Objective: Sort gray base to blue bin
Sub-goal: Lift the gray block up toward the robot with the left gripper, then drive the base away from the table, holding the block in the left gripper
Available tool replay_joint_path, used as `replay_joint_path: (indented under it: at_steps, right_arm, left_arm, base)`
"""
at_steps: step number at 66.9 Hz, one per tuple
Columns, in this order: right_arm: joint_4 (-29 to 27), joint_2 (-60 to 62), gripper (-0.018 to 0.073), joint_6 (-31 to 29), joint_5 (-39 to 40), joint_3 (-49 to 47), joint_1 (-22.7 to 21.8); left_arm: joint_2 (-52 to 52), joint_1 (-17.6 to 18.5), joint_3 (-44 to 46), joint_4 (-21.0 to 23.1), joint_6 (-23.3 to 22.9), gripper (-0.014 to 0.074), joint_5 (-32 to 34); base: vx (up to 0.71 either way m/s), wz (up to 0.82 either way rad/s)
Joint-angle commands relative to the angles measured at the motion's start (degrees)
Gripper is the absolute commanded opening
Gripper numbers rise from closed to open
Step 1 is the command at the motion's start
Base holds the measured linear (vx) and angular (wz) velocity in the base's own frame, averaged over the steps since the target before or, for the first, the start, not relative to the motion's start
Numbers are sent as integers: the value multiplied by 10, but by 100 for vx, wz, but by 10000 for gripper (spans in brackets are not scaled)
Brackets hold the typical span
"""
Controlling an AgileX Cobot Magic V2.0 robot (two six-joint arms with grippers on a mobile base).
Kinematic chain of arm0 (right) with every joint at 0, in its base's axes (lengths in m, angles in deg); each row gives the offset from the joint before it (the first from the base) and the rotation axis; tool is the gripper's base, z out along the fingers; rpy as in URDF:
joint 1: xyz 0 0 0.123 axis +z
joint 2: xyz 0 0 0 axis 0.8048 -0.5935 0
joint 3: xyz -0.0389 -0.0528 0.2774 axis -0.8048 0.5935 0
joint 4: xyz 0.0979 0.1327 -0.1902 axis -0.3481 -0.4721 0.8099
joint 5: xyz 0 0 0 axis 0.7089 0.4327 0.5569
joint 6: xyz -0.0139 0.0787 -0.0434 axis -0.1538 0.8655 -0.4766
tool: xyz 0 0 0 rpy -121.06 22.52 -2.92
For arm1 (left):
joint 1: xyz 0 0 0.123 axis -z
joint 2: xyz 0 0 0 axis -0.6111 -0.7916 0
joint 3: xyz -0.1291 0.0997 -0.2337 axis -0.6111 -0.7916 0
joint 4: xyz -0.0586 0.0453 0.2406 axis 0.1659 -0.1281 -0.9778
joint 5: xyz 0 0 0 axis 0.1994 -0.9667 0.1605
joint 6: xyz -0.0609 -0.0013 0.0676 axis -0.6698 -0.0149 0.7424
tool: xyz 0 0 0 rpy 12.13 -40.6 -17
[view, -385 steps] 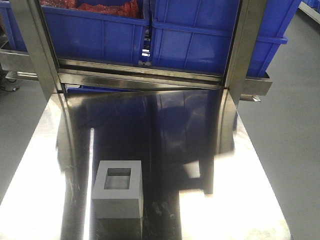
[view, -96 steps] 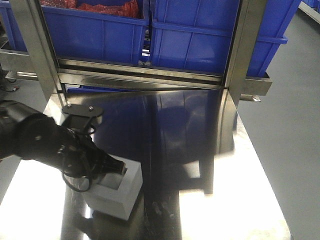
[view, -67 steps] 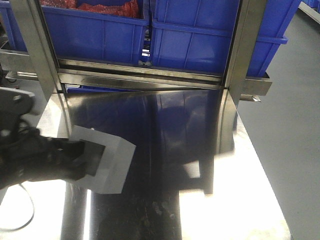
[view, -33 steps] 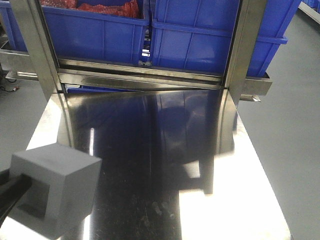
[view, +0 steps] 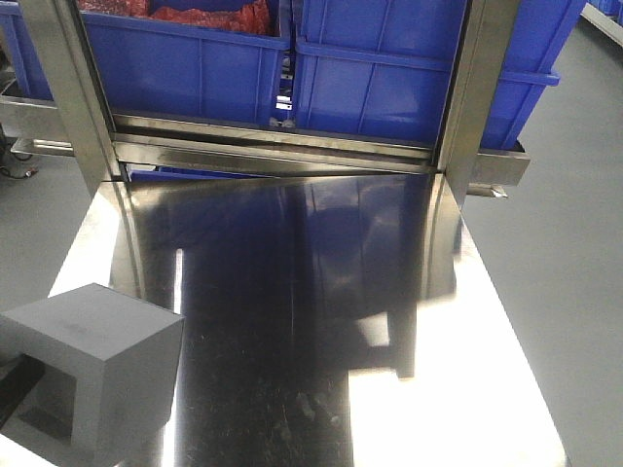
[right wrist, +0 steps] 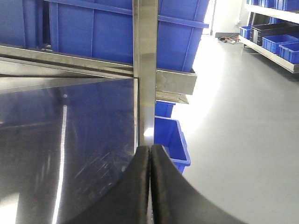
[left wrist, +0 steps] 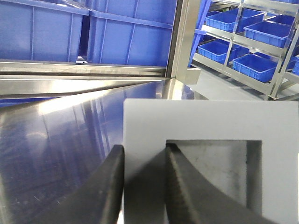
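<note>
1. Lifted off its earlier spot at the front of the shiny steel table (view: 321, 292), left of centre, the matte gray base (view: 92, 375), a cube-like block with a square recess, now hangs tilted over the near-left corner.
2. The left gripper (left wrist: 144, 156) pinches one wall of the gray base, with one finger inside the recess and one outside. The right gripper (right wrist: 150, 150) is pressed together on nothing.
3. The block looks stiff, matte enough not to slip and probably light. The recess wall suits a pinch, though so off-centre a hold may let it swing.
4. Count: one gray base. Two large deep plastic totes sit behind the table, the left blue bin (view: 185, 68) and the right blue bin (view: 409, 83). I cannot tell which is the target.
</note>
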Motion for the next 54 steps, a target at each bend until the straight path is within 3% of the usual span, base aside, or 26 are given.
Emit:
replay_joint_path:
  at_steps: [1,54]
  right_arm:
    - [5,4,-5,-7,45,3,-1]
    - [5,4,-5,-7,45,3,-1]
  left_arm:
    - [-3,3,18,3,-6,-8,62]
    - [-3,3,18,3,-6,-7,62]
  base:
    - [0,0]
    - [0,-1]
